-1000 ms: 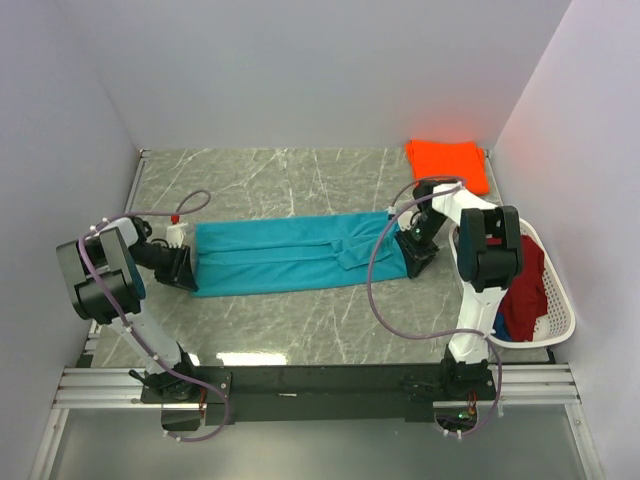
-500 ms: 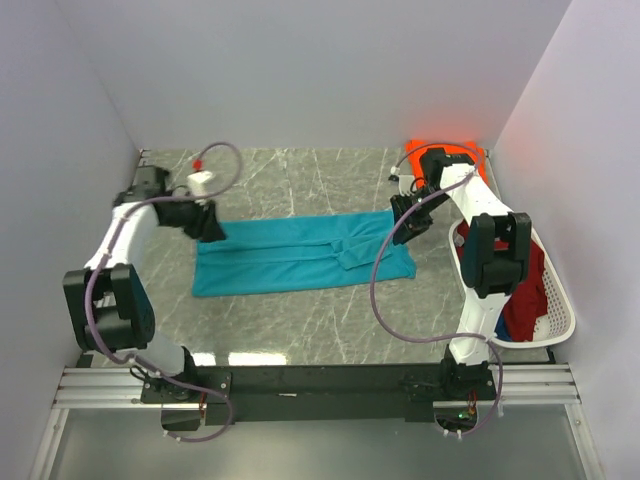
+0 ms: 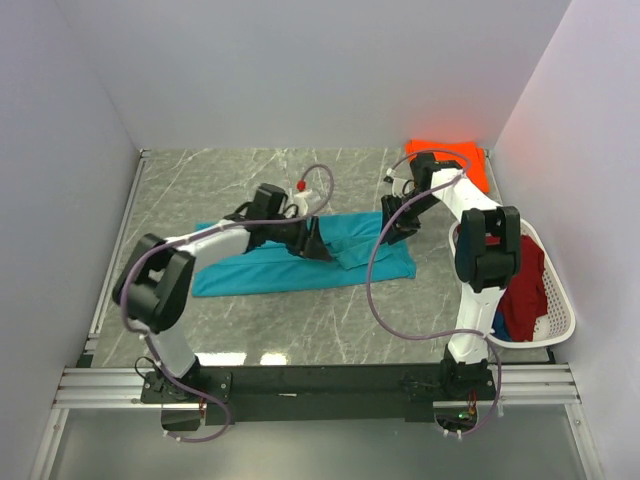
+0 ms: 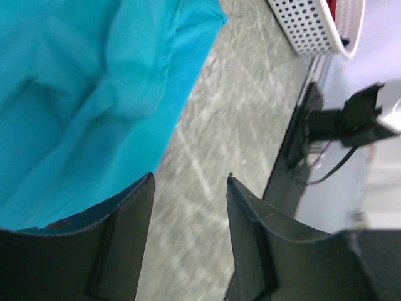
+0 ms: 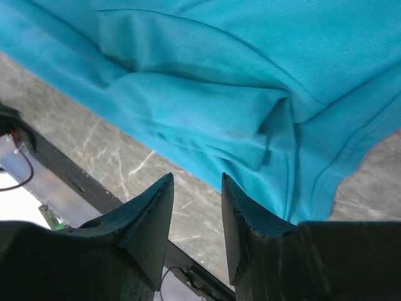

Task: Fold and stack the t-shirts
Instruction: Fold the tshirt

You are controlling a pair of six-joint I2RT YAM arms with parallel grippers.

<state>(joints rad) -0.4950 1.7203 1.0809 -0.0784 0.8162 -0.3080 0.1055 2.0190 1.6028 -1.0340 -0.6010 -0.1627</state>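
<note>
The teal t-shirt (image 3: 250, 268) lies flat on the worktop (image 3: 300, 330), folded into a long band. It is soft, light and limp, so it probably sags when lifted; pinching the hemmed corners seems best. The left tool (image 4: 188, 188) and the right tool (image 5: 197, 182) hover over it, fingers apart, holding nothing.

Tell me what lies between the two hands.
Only the teal shirt, its cloth rumpled, fills the gap between the left hand and the right hand, seen in the top view.
</note>
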